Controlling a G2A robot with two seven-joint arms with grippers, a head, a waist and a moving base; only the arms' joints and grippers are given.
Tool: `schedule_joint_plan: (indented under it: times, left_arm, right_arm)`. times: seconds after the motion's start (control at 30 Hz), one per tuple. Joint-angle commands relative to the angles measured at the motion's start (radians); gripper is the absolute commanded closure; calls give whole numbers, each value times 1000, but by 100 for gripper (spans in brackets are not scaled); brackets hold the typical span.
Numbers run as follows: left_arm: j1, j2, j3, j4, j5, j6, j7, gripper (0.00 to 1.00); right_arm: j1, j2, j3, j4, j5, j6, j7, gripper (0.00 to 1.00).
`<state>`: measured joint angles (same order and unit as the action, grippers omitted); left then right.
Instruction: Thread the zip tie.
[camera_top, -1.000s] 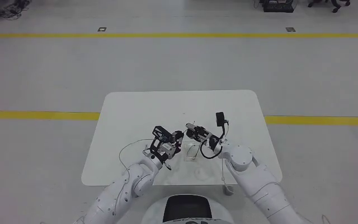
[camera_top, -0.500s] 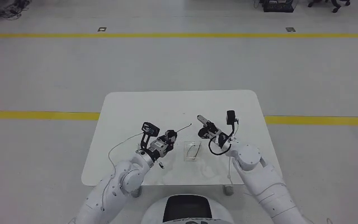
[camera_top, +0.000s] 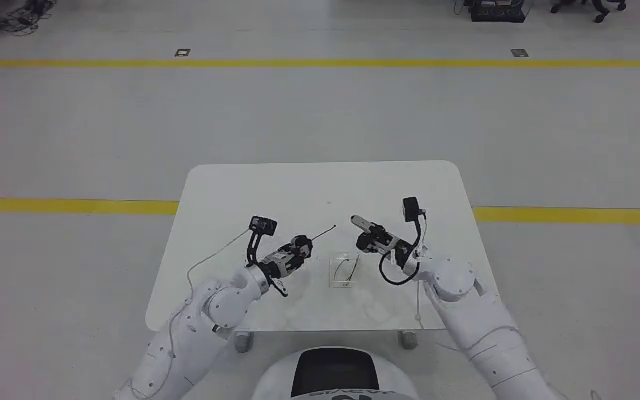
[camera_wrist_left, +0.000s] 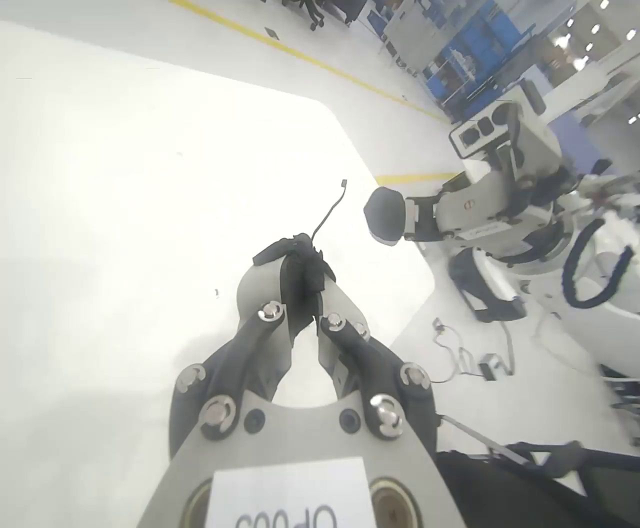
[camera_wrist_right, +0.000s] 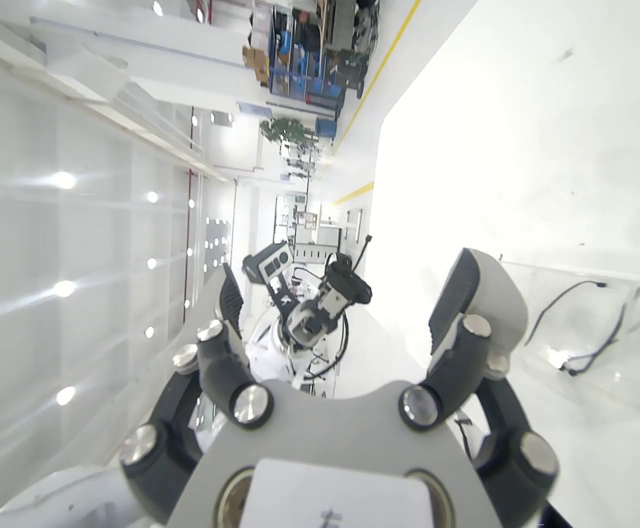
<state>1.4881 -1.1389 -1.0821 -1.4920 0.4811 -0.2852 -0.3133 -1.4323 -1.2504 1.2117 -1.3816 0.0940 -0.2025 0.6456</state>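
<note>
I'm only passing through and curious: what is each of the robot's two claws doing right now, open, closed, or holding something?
Left gripper: closed on the black zip tie.
Right gripper: open, holding nothing.

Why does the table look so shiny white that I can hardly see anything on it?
Left wrist view: glare washes the table out, but the black zip tie in the left gripper stands out. Right wrist view: same glare, and ceiling lights flare as spots. Top view: evenly lit.

White table (camera_top: 300, 190) on pale floor (camera_top: 320, 110) with yellow lines (camera_top: 300, 63)
</note>
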Motion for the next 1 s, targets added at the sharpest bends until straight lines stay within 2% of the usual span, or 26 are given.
schedule_joint_plan:
  times: [0.0,0.17,0.3,0.33,0.4,0.7,0.77,0.83,0.9,0.97]
  left_arm:
    - [-4,3,-20,24,-78,-21,-31,100]
    - [-10,10,-36,49,-130,-53,-80,100]
    - [-12,16,-37,38,-165,-55,-111,100]
    - [-8,17,-37,34,-208,-55,-121,100]
    - [-11,21,-37,31,-237,-55,-150,100]
    - [-14,23,-37,28,-244,-55,-158,100]
    - [-18,21,-29,33,-286,-55,-169,100]
    - [-38,23,-27,52,-344,-32,-270,100]
    - [-64,27,-26,76,-439,-7,-417,100]
    - [-89,31,-35,98,-497,2,-504,100]
  right_arm:
    - [4,8,15,7,3,-27,88,0]
    - [24,21,32,52,60,-73,247,0]
    - [52,24,19,100,85,-87,340,0]
    - [61,25,11,114,93,-92,369,0]
    - [78,25,-4,138,118,-106,430,0]
    - [80,25,-6,144,125,-108,441,0]
    - [80,25,-6,144,125,-108,441,0]
    - [76,27,-4,153,114,-109,420,0]
    - [77,34,6,160,104,-137,448,0]
    - [81,40,18,160,109,-137,494,0]
